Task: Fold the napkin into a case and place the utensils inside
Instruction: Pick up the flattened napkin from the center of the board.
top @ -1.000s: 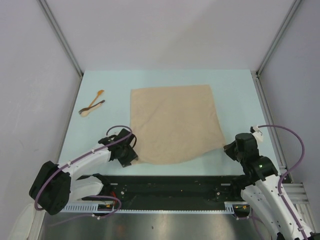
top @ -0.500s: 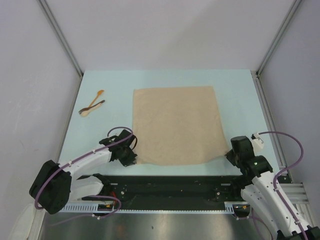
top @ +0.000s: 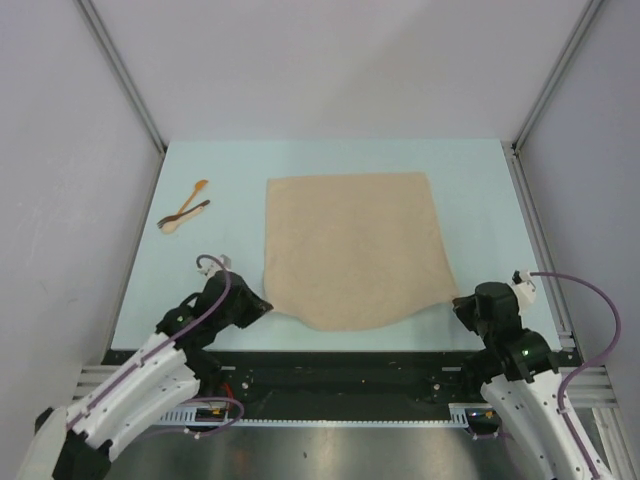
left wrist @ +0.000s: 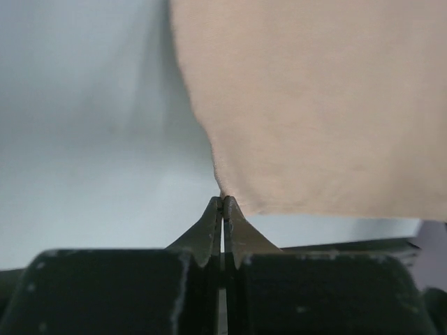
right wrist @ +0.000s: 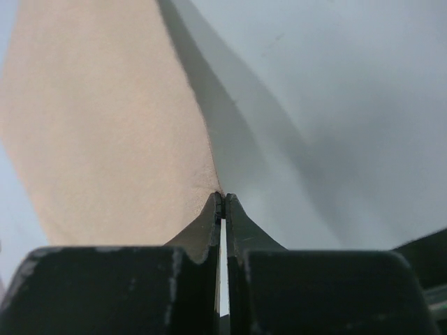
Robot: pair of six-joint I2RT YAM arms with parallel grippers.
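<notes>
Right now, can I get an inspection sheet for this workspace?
Surface: pale blue table.
Job's things: napkin spread unfolded, near edge sagging; utensils crossed at the far left, apart from it.
Clutter: nothing seen.
Hands: left hand shut on the napkin's near left corner; right hand shut on its near right corner.
Cables: purple cables loop behind each hand, off the napkin.
Surroundings: grey walls, metal frame posts.

Both are white plastic shells with chunky black joints, the left arm [top: 140,375] and right arm [top: 535,400] each trailing a thin purple cable [top: 572,276] off the wrist, and the fingers [left wrist: 206,229] are matte black wedges tapering to points.
</notes>
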